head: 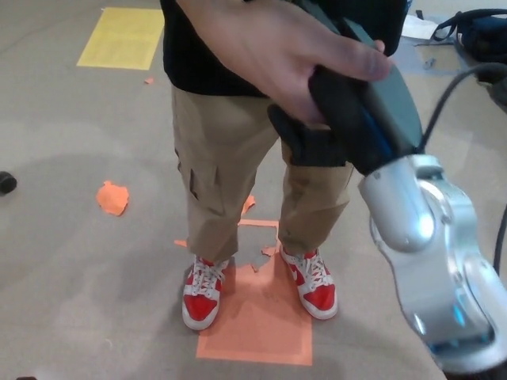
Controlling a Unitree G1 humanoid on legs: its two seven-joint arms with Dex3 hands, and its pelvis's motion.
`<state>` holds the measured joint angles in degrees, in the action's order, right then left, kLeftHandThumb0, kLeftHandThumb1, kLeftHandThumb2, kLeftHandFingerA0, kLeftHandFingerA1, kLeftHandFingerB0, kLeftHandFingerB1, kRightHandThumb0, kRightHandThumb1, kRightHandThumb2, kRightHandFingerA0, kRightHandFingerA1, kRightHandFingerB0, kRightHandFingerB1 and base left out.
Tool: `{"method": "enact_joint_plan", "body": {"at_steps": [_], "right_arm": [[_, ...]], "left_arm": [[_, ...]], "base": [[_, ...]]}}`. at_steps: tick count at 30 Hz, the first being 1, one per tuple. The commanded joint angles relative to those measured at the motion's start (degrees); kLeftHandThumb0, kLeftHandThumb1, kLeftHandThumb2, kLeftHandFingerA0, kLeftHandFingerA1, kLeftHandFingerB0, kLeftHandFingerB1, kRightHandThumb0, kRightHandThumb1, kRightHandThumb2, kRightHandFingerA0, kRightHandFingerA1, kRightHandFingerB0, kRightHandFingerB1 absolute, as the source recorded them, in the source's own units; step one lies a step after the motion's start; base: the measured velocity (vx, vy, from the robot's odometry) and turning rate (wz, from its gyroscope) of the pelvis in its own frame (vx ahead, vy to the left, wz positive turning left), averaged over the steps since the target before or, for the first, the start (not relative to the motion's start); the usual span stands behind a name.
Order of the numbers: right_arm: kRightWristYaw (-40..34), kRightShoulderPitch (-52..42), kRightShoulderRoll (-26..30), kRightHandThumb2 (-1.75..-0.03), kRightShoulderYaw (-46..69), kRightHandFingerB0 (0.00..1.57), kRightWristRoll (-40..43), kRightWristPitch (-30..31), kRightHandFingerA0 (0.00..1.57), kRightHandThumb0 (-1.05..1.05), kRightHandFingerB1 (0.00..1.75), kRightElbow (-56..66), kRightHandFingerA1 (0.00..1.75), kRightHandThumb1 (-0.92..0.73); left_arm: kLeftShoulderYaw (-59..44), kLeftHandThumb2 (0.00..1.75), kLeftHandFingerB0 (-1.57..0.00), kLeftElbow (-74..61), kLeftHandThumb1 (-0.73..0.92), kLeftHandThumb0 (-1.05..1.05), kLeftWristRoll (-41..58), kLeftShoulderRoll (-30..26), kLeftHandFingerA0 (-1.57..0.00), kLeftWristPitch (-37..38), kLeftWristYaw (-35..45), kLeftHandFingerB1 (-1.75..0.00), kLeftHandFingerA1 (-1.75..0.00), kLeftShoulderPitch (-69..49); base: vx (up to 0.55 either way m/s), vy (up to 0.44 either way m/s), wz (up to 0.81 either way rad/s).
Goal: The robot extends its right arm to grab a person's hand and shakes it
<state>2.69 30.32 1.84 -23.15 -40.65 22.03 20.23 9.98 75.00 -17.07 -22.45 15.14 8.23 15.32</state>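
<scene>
Up at about 1 o'clock in the head view, the right hand (348, 111) is locked into the handshake: its black fingers are wrapped around the person's hand (269, 51), and the person's fingers curl back over the top of the black palm, so both sides are gripping. That's the thing the task is about, and it sits high in the frame, right in front of the person's black shirt (198, 55), at roughly waist height or a bit above.

The silver forearm (428, 253) runs down toward 5 o'clock, which makes sense since the arm is reaching out and up from the robot's right shoulder to meet someone standing square in front of it. A black cable (455, 83) loops off at 2 o'clock, clear of the clasp.

The person stands with red and white sneakers (204, 289) planted on an orange floor marker (257, 324) at 6 o'clock, probably a spot taped down so the reach lands the same every time. A yellow sheet (123, 38) lies at 11 o'clock, an orange scrap (113, 198) at 9.

Left hand isn't in view at all.

My read: grab is done, we're in the shaking part. Main risk is squeezing too hard.
</scene>
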Motion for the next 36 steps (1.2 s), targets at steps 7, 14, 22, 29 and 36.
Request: {"method": "enact_joint_plan", "body": {"at_steps": [7,14,22,29,36], "right_arm": [[3.49,1.46,0.15,-0.97,1.86,0.05,-1.83,3.42,0.01,0.08,0.45,0.62,0.45,-0.51],[1.75,6.01,-0.02,-0.59,5.08,0.17,3.64,0.96,0.19,0.04,0.32,-25.25,0.37,-0.64],[-1.03,13.42,-1.54,-0.96,5.55,0.06,6.56,-5.47,0.08,-0.05,0.46,-62.30,0.48,-0.49],[-2.49,13.91,-3.22,-0.64,5.78,0.14,7.24,-9.14,0.22,-0.07,0.32,-73.57,0.39,-0.69],[-3.13,11.70,-2.47,-0.98,7.41,0.02,9.28,-12.51,0.02,-0.03,0.44,-68.45,0.45,-0.53]], "left_arm": [[-0.95,0.71,-0.22,0.17,0.92,-0.77,0.23,-1.46,-0.26,2.49,1.63,-0.30,-0.32,0.00],[-0.79,0.71,-0.27,0.15,0.92,-0.77,-0.35,-0.90,-0.34,0.59,-0.03,-0.31,-0.35,-0.05],[-0.35,0.71,-0.26,0.14,0.92,-0.76,-0.71,-1.01,-0.31,-0.09,0.03,-0.31,-0.34,0.87],[-0.18,0.71,-0.23,0.17,0.92,-0.78,-0.79,-1.09,-0.30,-0.21,0.54,-0.30,-0.33,1.82],[-0.43,0.70,-0.25,-0.13,0.92,-0.76,-0.38,-1.49,-0.30,0.18,0.91,-0.31,-0.33,2.58]], "base": [[0.00,0.000,0.00],[0.00,0.000,0.00],[0.00,0.000,0.00],[0.00,0.000,0.00],[0.00,0.000,0.00]]}}
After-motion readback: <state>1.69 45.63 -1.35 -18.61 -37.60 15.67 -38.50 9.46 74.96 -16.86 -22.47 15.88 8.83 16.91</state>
